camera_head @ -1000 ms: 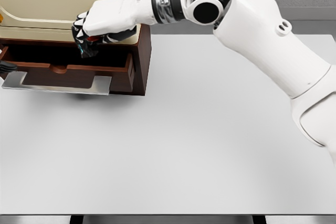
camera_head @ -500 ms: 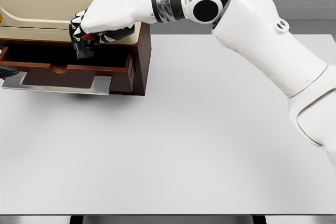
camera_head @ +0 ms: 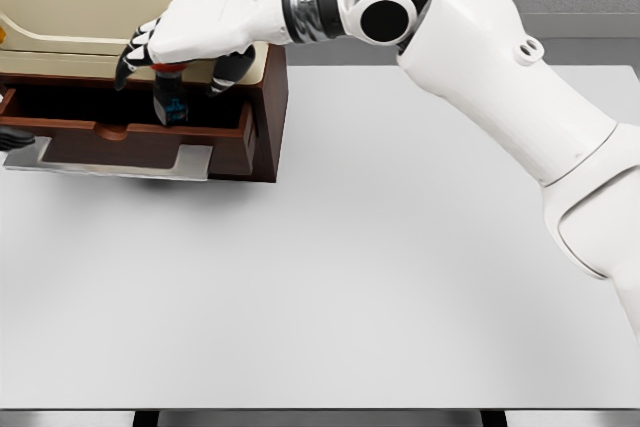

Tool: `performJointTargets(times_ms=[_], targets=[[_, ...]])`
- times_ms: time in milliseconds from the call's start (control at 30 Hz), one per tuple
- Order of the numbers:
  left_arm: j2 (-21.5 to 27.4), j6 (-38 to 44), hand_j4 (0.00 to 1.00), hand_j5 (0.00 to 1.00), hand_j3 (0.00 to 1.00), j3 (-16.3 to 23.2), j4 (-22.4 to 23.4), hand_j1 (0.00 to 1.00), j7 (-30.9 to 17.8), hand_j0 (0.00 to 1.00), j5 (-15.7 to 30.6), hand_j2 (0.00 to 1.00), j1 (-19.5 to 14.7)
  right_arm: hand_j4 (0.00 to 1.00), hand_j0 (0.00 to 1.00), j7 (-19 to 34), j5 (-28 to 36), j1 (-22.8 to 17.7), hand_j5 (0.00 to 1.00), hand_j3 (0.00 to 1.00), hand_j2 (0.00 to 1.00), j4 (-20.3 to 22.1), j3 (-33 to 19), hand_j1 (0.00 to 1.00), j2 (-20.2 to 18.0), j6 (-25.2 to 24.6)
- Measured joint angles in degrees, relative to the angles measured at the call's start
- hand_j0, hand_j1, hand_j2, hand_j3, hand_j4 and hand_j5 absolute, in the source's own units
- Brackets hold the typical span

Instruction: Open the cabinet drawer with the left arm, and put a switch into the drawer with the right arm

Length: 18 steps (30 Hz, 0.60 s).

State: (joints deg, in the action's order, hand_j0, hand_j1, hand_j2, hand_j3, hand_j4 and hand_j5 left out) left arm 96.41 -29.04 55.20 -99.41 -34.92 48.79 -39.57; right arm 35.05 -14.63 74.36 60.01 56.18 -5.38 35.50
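One small switch (camera_head: 172, 102), dark with a red cap and a touch of blue, stands upright in the open drawer (camera_head: 130, 137) of the brown cabinet (camera_head: 268, 107), right under the right hand (camera_head: 185, 37), whose fingers are spread wide and seem to hold nothing. It looks light, hard and rigid, easy to tip, and best pinched by its sides just under the cap. No writing or label can be read, and the left hand (camera_head: 12, 136) shows only as dark fingertips at the drawer's left end, its grip impossible to tell.
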Motion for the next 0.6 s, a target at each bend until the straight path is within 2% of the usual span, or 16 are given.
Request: performJointTargets(times_ms=[200,367,567,600], targets=[[-0.2,-0.2,1.0,1.0,1.0,-1.4,0.0,1.0,-0.1,1.0,0.0,1.0,0.1,1.0,1.0,0.1,-3.2,-0.3,1.0,1.0,1.0,0.9,-2.8,1.0,0.5,0.6],[-0.3,-0.1,1.0,1.0,1.0,-2.4,0.0,1.0,-0.2,1.0,0.0,1.0,0.1,1.0,1.0,0.0,-4.2,-0.5,1.0,1.0,1.0,2.1,-6.7,1.0,-0.7,3.6],[-0.3,0.0,1.0,1.0,1.0,-2.8,0.0,1.0,-0.2,1.0,0.1,1.0,0.1,1.0,1.0,-0.1,0.0,-3.3,1.0,1.0,1.0,8.2,-10.7,1.0,-5.9,2.6],[-0.4,0.0,1.0,1.0,1.0,-3.1,0.0,1.0,-0.2,1.0,0.0,1.0,0.1,1.0,1.0,-0.2,3.5,-5.0,1.0,1.0,1.0,9.6,-11.3,1.0,-7.2,1.0]])
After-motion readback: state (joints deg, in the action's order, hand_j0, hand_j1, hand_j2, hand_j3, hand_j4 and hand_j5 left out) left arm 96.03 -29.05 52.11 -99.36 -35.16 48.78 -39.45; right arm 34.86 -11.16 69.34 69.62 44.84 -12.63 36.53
